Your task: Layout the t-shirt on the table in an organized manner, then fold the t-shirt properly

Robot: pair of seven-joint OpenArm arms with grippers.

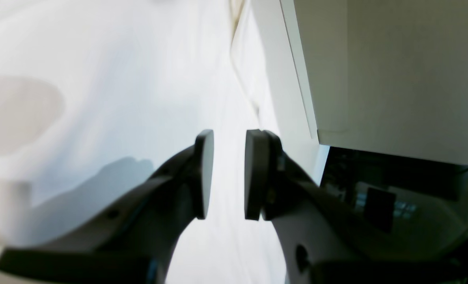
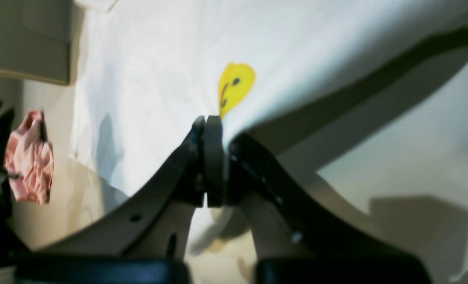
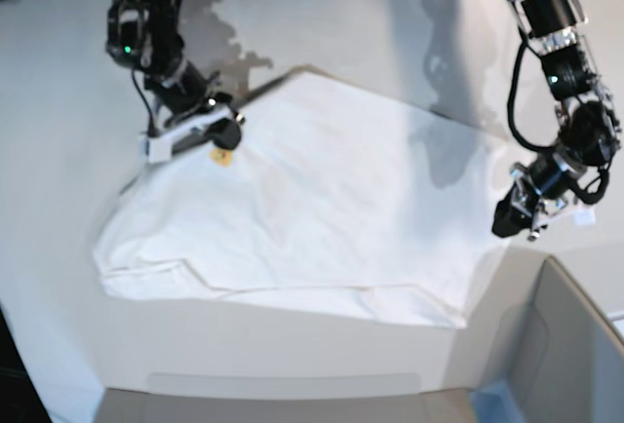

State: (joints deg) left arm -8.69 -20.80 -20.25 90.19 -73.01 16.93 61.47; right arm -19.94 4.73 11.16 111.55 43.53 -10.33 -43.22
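The layout step is in hand: the t-shirt [image 3: 312, 209] lies spread but creased across the centre of the tabletop [image 3: 58, 82], and the right claw [image 2: 209, 122], at upper left of the base view, is closed on the cloth edge beside the small yellow label [image 2: 235, 83]. The left claw [image 1: 229, 173], at right of the base view, hangs part-open and empty beyond the shirt's right edge. The next move probably calls for drawing the pinched edge outward to flatten it, with the left claw taking the opposite edge.

Bright glare, hard shadows, blurred wrist views.
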